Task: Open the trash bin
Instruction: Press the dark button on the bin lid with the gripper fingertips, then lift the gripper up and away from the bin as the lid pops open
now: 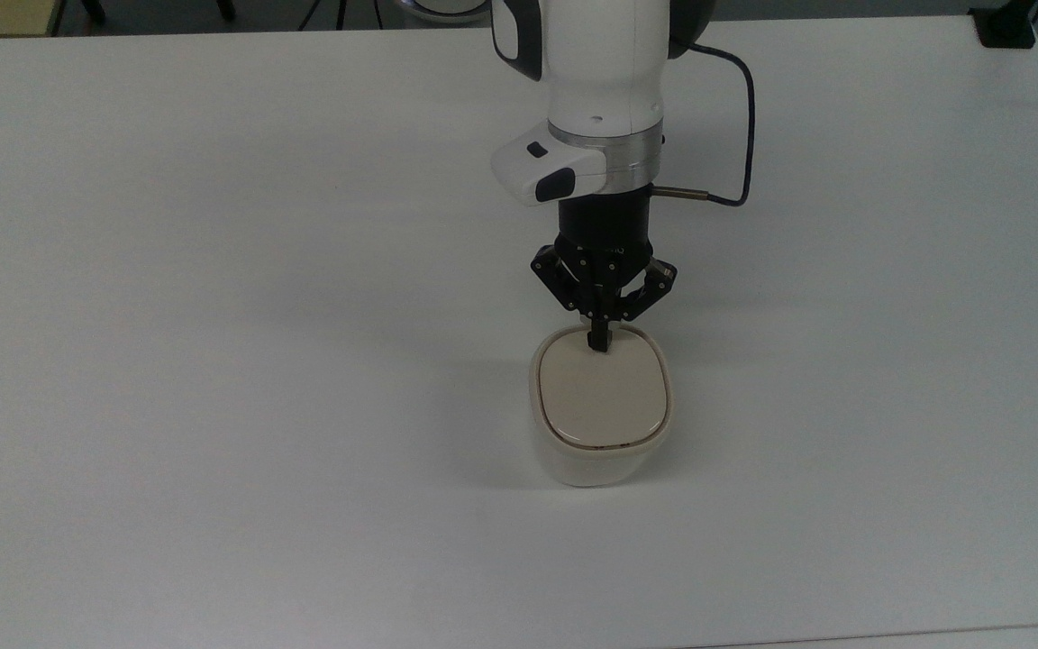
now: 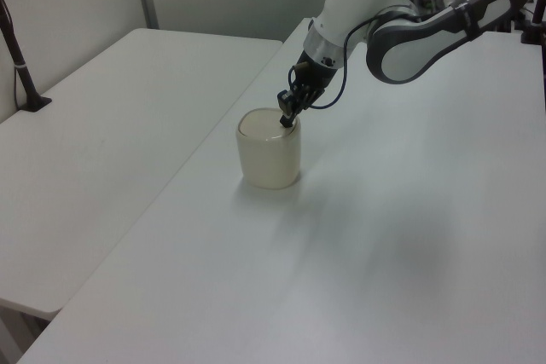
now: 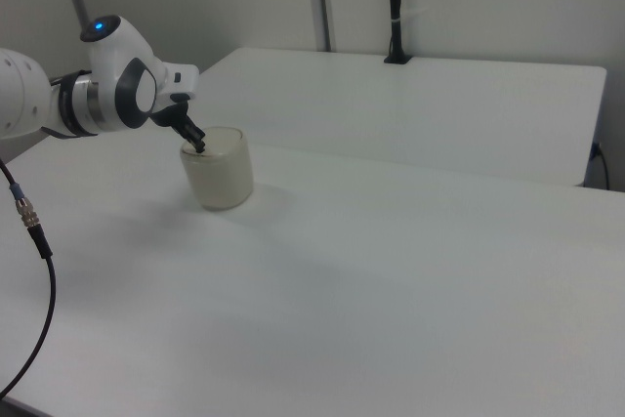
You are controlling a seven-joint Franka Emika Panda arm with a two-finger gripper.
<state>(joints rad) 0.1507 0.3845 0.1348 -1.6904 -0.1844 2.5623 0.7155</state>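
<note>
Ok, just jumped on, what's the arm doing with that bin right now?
The gripper is shut, its fingertips down at the far edge of the trash bin's beige lid, at the top view's upper rim. It looks to be pressing there to pop the lid. The lid lies flat and closed. The bin stands upright on the white table.

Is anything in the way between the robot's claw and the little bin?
No, nothing visible is in the way. The claw is shut and its tip is already down on the flat lid of the bin, at the edge nearest the arm. The lid is not yet open. The white table lies bare around the bin.
</note>
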